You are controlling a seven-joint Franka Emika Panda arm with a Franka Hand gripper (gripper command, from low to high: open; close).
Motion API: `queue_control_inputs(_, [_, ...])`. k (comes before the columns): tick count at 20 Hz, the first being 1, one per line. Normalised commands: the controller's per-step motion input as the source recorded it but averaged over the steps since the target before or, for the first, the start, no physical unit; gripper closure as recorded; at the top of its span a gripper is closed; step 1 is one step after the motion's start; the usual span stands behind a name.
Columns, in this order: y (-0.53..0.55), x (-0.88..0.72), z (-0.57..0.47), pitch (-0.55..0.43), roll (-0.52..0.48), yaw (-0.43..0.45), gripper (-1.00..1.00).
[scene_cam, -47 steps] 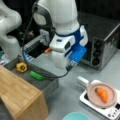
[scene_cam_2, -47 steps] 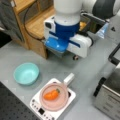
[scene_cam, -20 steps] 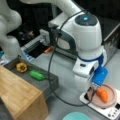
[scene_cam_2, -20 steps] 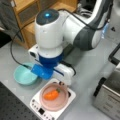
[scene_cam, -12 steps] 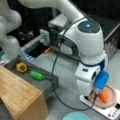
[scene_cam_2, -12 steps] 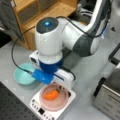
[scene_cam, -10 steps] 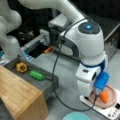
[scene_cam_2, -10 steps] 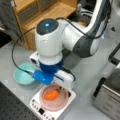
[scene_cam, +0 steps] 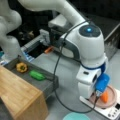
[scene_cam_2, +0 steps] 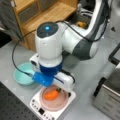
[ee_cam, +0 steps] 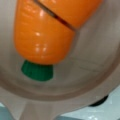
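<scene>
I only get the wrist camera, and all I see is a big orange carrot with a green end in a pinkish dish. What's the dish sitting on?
Observer: In a front view the pink dish sits on a white hot plate with buttons along its front edge.
Operator: Where's the gripper? I can't see it at all!
Observer: It is low over the dish, right above the carrot, mostly hidden behind the arm's white wrist and a blue block.
Operator: Is there anything else nearby?
Observer: Yes, a teal bowl stands on the grey table at a front view's left of the hot plate.
Operator: Any more veggies?
Observer: A green vegetable and a yellow one lie in a grey tray.
</scene>
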Motion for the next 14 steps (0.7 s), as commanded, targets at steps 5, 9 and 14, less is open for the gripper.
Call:
queue_control_inputs(5, [0.12, 0.33, 0.05, 0.109, -0.110, 0.009, -1.00])
queue_control_inputs(9, [0.12, 0.31, 0.04, 0.108, -0.119, 0.003, -1.00])
queue_control_inputs(14, [0.13, 0.31, -0.03, 0.092, -0.161, -0.015, -1.00])
